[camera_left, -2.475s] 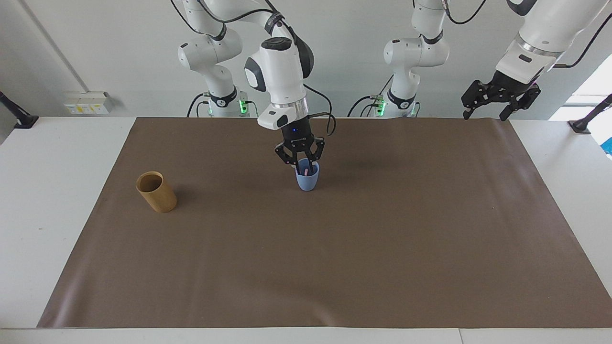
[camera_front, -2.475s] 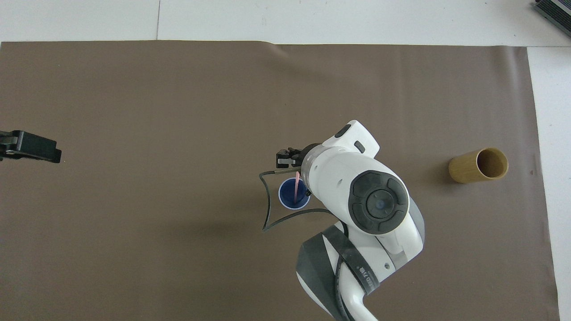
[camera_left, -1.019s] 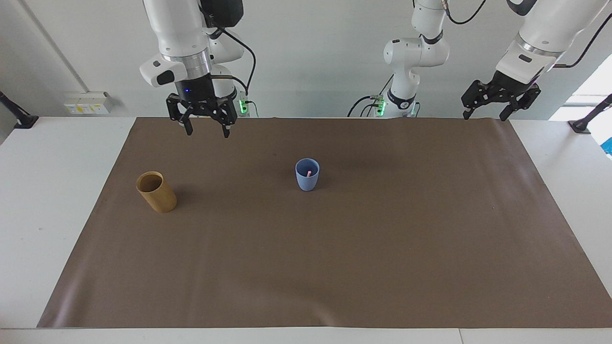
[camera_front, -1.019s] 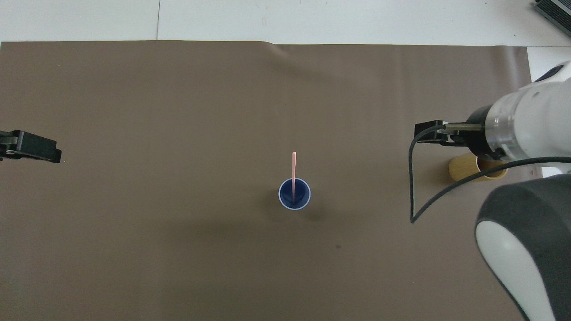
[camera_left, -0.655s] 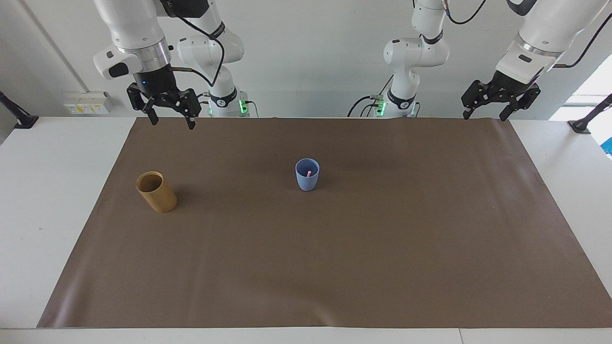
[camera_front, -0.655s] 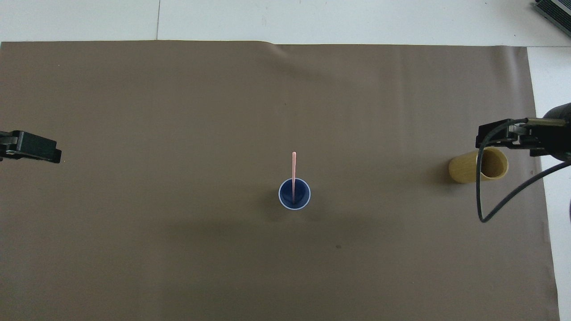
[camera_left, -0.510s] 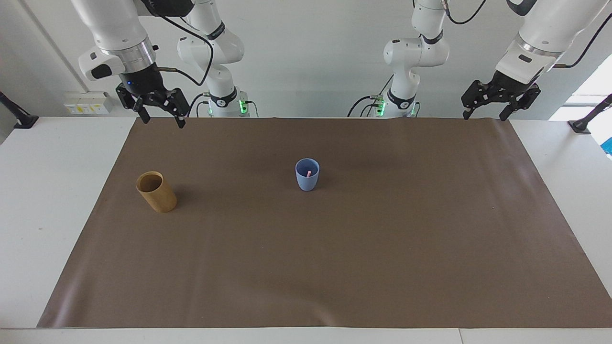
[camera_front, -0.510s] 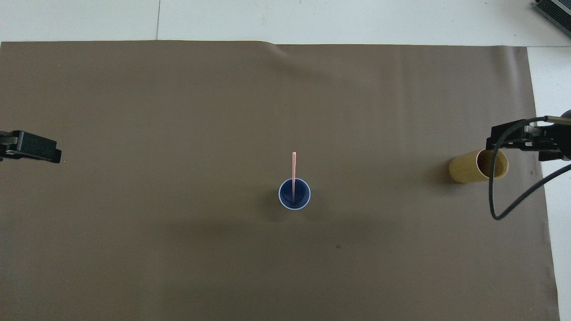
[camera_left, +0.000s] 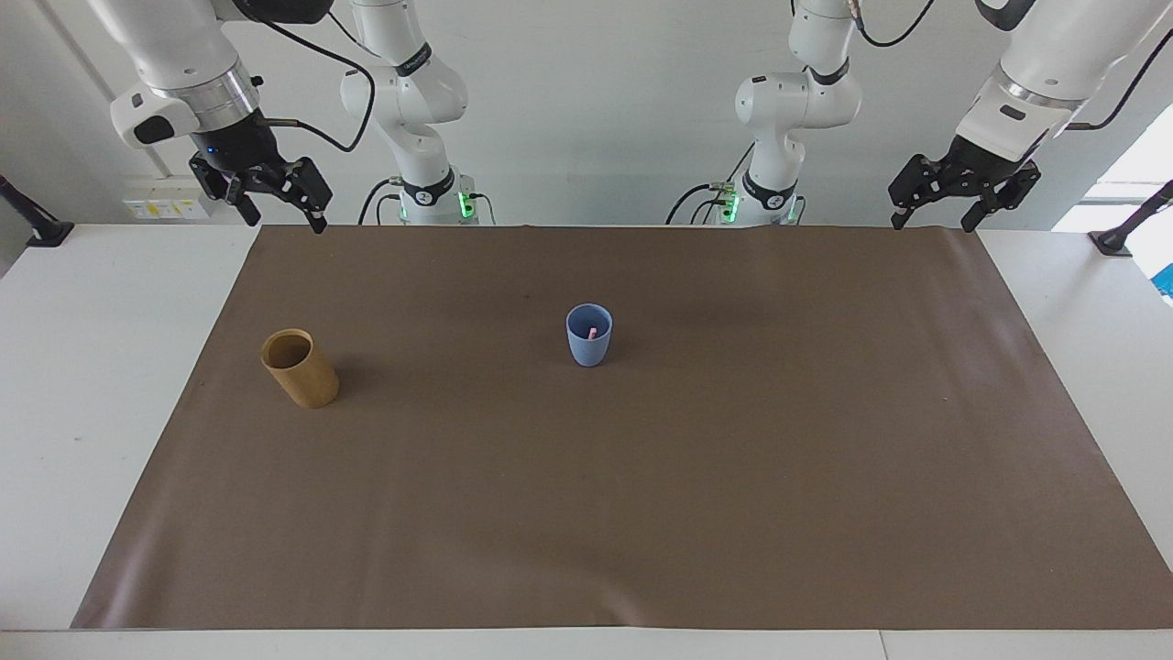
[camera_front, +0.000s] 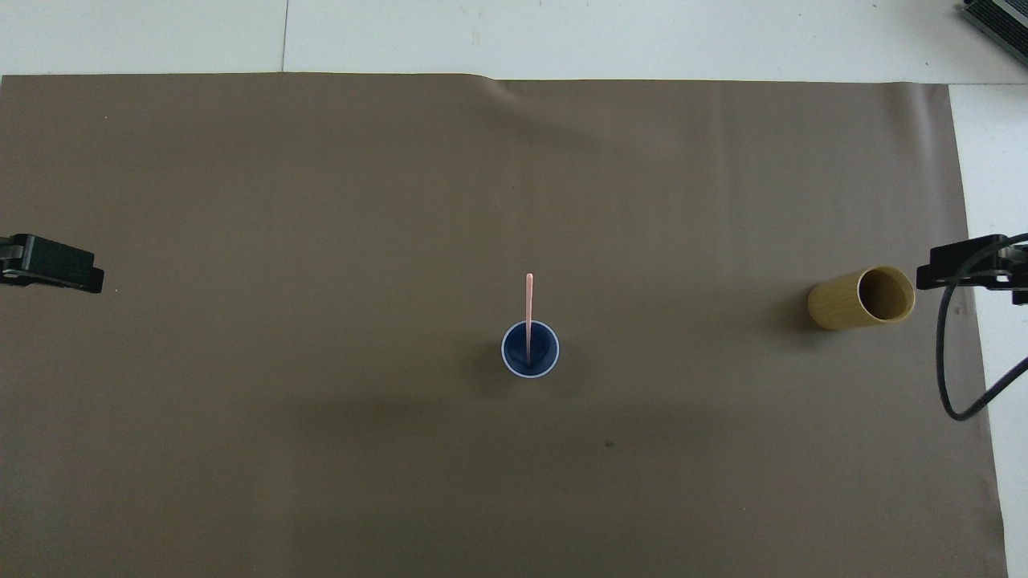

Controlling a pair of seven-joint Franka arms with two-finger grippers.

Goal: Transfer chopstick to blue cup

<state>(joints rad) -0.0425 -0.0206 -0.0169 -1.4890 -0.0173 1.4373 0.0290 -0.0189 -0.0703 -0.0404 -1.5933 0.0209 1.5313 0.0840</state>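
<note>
The blue cup [camera_left: 588,338] stands upright in the middle of the brown mat [camera_left: 641,513]; it also shows in the overhead view [camera_front: 530,359]. The pale-pink chopstick [camera_front: 529,309] stands in the cup, and its tip [camera_left: 593,332] shows inside the rim in the facing view. My right gripper [camera_left: 284,223] is open and empty, raised over the mat's edge at the right arm's end, beside the tan cup in the overhead view [camera_front: 960,269]. My left gripper [camera_left: 931,225] is open and empty, and waits raised at the left arm's end [camera_front: 52,271].
A tan bamboo-like cup [camera_left: 300,368] stands empty toward the right arm's end of the mat; it also shows in the overhead view [camera_front: 861,299]. White table [camera_left: 110,367] borders the mat. The right arm's cable [camera_front: 952,377] hangs by the mat's edge.
My right gripper let go of the chopstick in the blue cup, rose, and swung away toward the right arm's end. The chopstick stays in the cup. The left arm barely moved.
</note>
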